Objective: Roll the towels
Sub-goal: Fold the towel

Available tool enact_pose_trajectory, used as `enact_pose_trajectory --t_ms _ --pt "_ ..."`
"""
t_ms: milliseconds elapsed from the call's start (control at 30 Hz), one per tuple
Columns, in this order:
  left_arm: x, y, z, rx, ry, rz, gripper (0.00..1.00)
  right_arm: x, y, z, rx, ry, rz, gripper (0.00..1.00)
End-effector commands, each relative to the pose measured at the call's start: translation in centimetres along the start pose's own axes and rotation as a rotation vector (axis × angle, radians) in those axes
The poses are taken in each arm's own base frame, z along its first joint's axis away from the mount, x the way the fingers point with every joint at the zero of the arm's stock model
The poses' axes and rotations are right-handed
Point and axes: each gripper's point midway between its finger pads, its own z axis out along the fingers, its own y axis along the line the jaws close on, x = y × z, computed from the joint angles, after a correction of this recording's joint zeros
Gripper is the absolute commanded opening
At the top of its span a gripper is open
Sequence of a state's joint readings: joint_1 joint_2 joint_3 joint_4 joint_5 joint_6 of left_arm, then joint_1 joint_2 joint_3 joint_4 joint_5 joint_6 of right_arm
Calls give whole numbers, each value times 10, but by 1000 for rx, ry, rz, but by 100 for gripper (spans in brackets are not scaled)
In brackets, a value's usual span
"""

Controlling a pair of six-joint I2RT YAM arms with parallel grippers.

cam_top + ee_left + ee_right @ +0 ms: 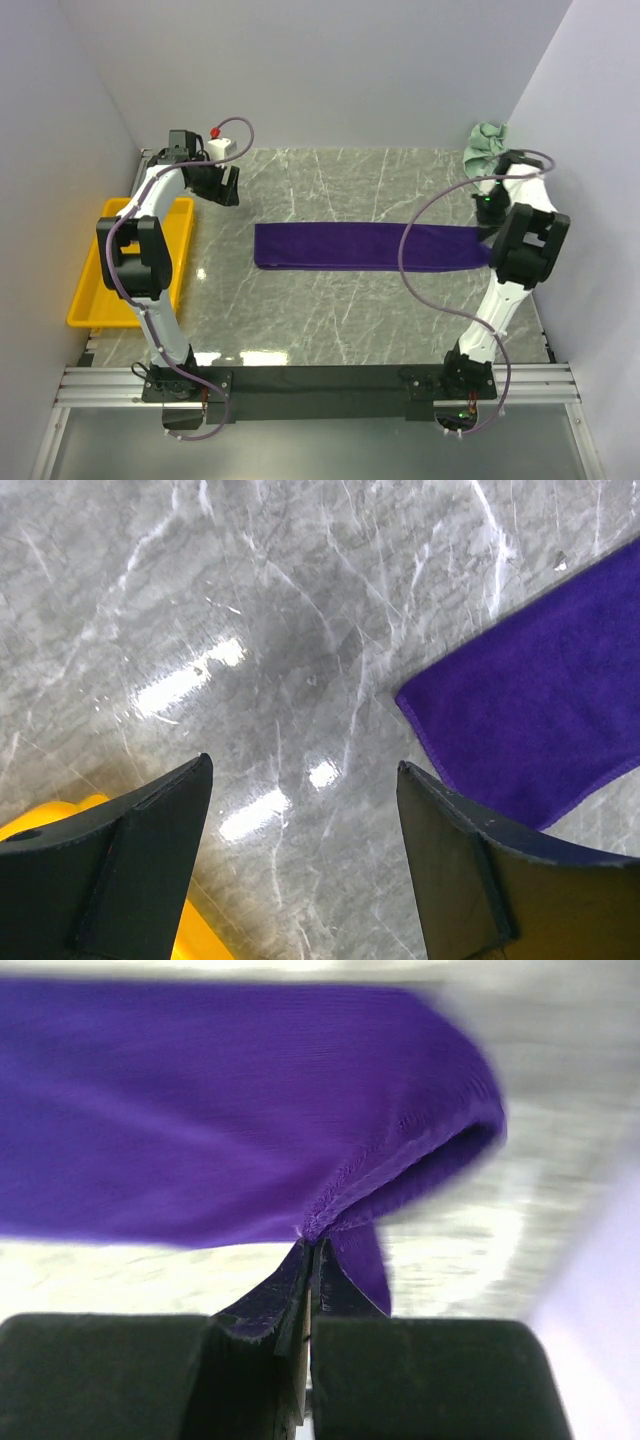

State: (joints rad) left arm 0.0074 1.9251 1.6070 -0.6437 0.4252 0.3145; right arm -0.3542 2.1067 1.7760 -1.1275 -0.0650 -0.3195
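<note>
A deep purple towel (360,246) lies flat as a long strip across the middle of the marble table. My right gripper (488,232) is at its right end, shut on the towel's hem. The right wrist view shows the purple towel (230,1110) pinched at its edge by the right gripper (312,1245), the cloth lifted into a fold. A pale mint green towel (487,146) lies crumpled in the back right corner. My left gripper (222,186) hangs open at the back left, off the towel. Between its spread fingers the left gripper (305,780) has bare table, with the purple towel's left end (540,710) just to its right.
A yellow tray (110,290) sits along the table's left edge, partly under the left arm; its corner (60,815) shows in the left wrist view. The small white piece with a red knob (222,144) at the back left is part of my left arm. Walls enclose the table on three sides.
</note>
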Motion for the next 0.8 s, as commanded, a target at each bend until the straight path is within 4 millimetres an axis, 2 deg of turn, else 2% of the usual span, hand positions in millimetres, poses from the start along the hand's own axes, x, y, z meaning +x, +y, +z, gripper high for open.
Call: enact_pose_trajectory --t_ms 0,67,100,167,233,467,567,767 --pt "-24 -7 -21 2 -62 5 80 9 71 -34 -122 -23 -90 0" --pt "-26 -7 -21 -3 -61 -2 82 15 93 -31 -153 -13 -106 0" --pt "-27 -5 -22 -12 -65 -23 82 15 113 -32 -182 -17 -141 0" --pt "-28 -4 -23 -26 -69 -36 88 16 135 -31 -221 -12 -153 0" --pt "-31 -6 -24 -24 -79 -52 99 15 162 -28 -276 -2 -187 0" --pt "-36 -17 -32 10 -124 -70 99 17 226 -13 -392 45 -258 0" --pt "-33 -19 -33 14 -116 -77 99 18 244 -8 -418 52 -282 0" --pt "-27 -19 -31 10 -100 -95 100 13 262 2 -446 68 -295 0"
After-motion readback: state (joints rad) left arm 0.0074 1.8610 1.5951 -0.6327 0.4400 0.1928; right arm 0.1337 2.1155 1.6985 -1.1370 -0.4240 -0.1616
